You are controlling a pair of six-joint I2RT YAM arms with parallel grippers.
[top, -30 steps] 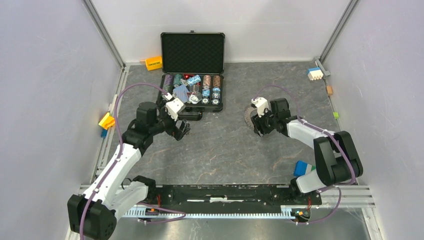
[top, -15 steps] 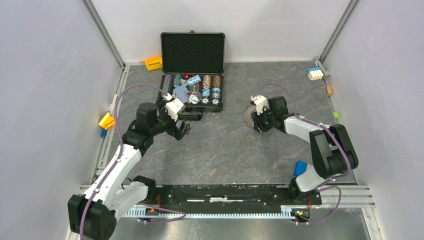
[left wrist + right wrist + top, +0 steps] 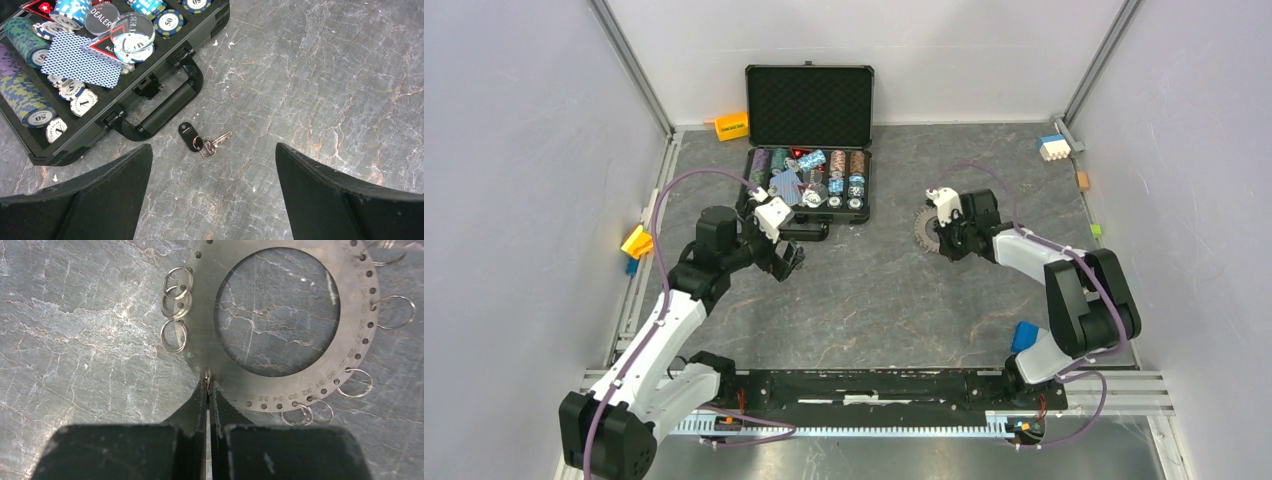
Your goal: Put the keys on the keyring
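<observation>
The keyring is a flat grey plate with a big central hole, numbered holes and several small wire rings round its edge. It shows right of centre on the table. My right gripper is shut, its tips meeting at the plate's near rim with a thin sliver between them; it sits at the plate's right side. The keys, a black fob and a silver key on a small ring, lie on the table by the case handle. My left gripper hovers wide open well above them.
An open black case of poker chips and cards stands at the back, its handle close to the keys. A blue block lies by the right arm's base. Yellow, orange and white-blue blocks sit along the walls.
My right gripper has closed from half open to shut at the keyring's rim, and its arm has shifted slightly back and right. The left arm has stayed still.
</observation>
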